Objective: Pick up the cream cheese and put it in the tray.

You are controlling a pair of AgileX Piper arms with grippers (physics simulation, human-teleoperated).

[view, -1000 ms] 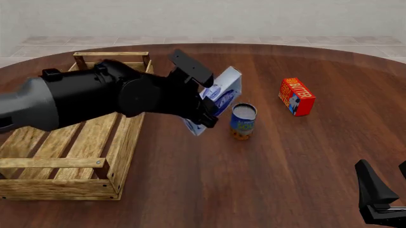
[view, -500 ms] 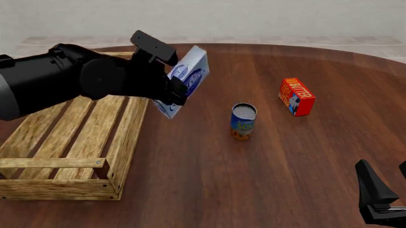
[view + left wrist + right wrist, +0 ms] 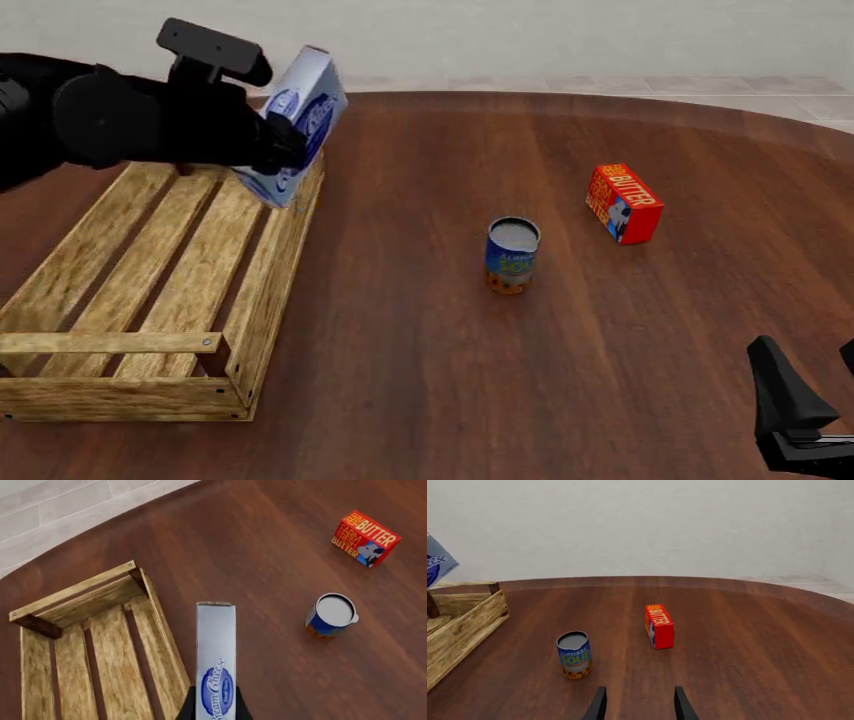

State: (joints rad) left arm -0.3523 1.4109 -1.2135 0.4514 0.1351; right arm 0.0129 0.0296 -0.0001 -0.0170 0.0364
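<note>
Left claw [image 3: 267, 150] pinching the cream cheese [image 3: 296, 120] in the air.
The tilted box hangs over the tray's [image 3: 160, 250] far right edge; the right claw [image 3: 637, 705] rests spread, low over the desk [image 3: 441, 340].

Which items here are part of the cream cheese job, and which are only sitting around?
Part of the job:
- cream cheese, held in the left gripper above the tray's right rail
- tray

Just lying about:
- soup can, upright on the table
- butter box
- right gripper, open, holding nothing
</note>
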